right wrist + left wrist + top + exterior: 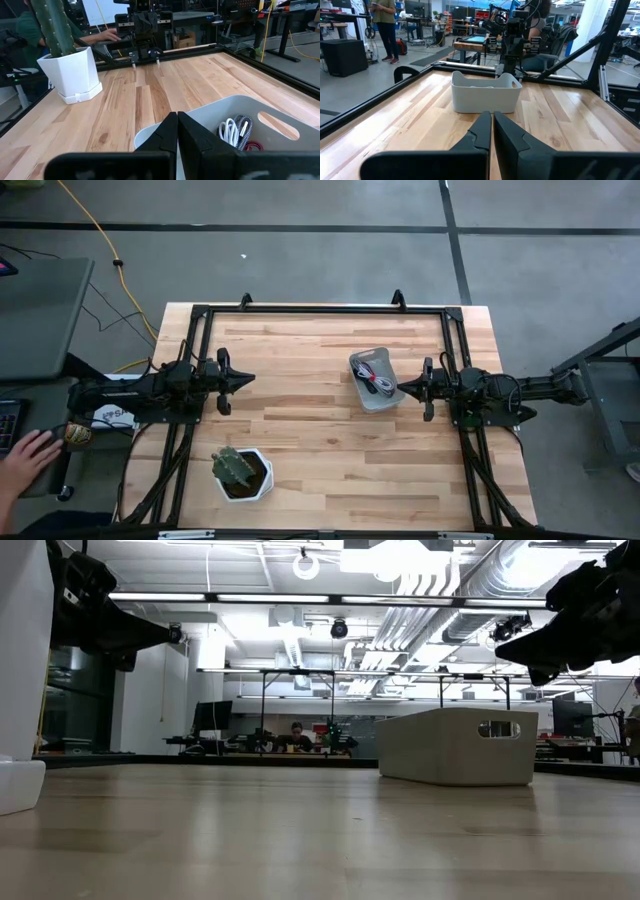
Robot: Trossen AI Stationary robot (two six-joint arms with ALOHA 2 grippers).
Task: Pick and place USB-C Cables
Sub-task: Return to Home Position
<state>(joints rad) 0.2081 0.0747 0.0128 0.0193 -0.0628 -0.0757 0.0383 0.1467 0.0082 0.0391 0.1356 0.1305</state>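
USB-C Cables [240, 132]: small bundles of thin cord. There is a white loop [228, 131], a black-and-white braided coil [245, 129] and a dark red braid [253, 146] lowest; I cannot pick out a fourth.

Location: all heaped inside the pale grey plastic bin [356, 361] with handle cut-outs, right of centre in the high view.

Right pincer [402, 388]: fingers pressed together, holding nothing. It is raised above the tabletop, its tip just beside the bin's right-hand rim, with the cables close beyond it.

Left pincer [250, 379]: fingers likewise pressed together and empty. It sits left of centre, well apart from the bin.

Pale wooden tabletop [320, 440]: also carries a green cactus in a white faceted pot [240, 473], lower left of the frame.
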